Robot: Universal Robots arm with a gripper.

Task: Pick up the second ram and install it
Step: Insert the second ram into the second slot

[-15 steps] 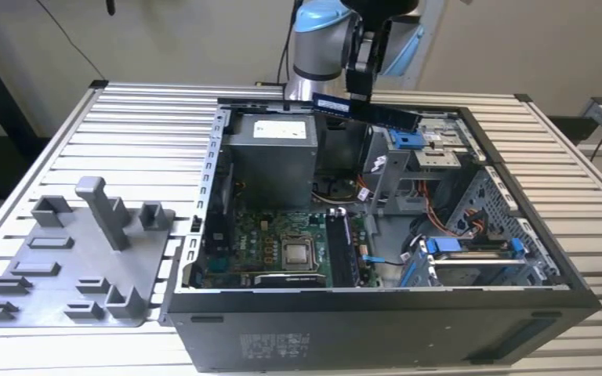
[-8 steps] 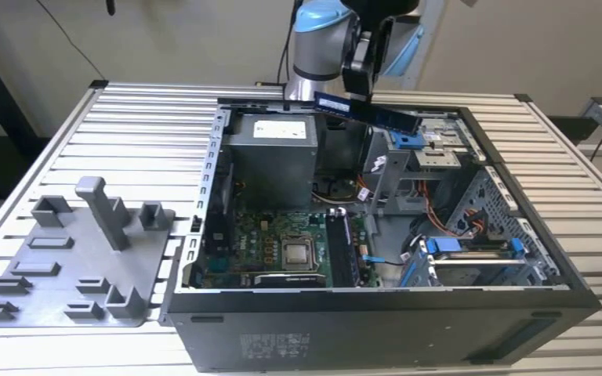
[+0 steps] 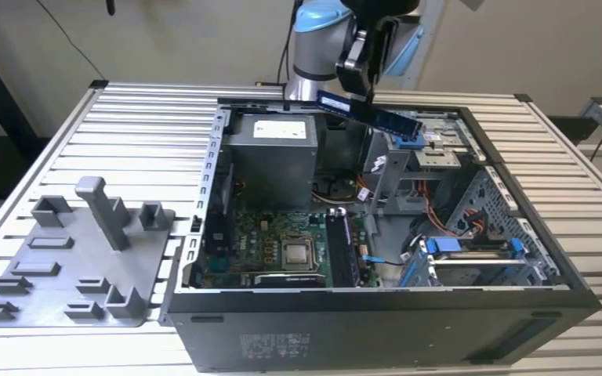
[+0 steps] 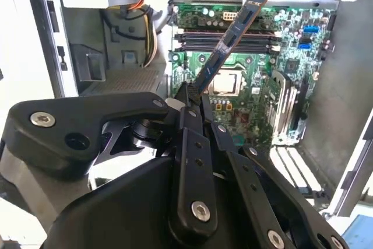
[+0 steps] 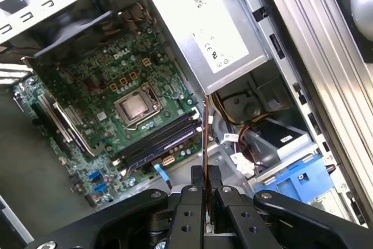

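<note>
Holding the memory stick [image 3: 379, 116] over the open case [image 3: 385, 329]
Fingers [image 4: 189, 122] pinch it near the middle — its length slants out on both sides of them, above the memory slots [image 4: 274, 42].

Exterior view high over open case [image 3: 385, 329], both wrist views close above motherboard [image 4: 256, 94] [image 5: 99, 80]
</note>
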